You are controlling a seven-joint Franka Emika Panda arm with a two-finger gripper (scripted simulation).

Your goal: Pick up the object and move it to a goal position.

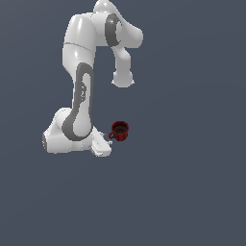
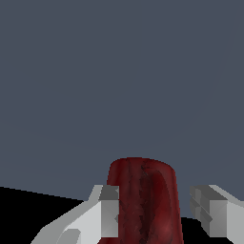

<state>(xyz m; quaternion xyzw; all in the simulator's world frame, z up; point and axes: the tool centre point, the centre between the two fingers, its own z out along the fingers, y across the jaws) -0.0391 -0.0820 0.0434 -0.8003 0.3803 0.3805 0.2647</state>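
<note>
The dark red mug [image 1: 119, 131] stands upright on the grey floor, in front of the robot's base, with its handle toward the gripper. My gripper [image 1: 108, 138] is low at the mug's side, on the handle side. In the wrist view the mug [image 2: 143, 190] stands between the two fingers of the gripper [image 2: 157, 209]. One finger [image 2: 110, 214] is at the mug's wall, while the other [image 2: 207, 212] stands a small gap away. The jaws are open around the mug. The handle is hidden in the wrist view.
The robot's white base [image 1: 60, 137] sits behind the mug and gripper. The arm's upper links [image 1: 96, 33] fold high over them. The flat grey floor [image 1: 182, 192] spreads all around, with no other objects in view.
</note>
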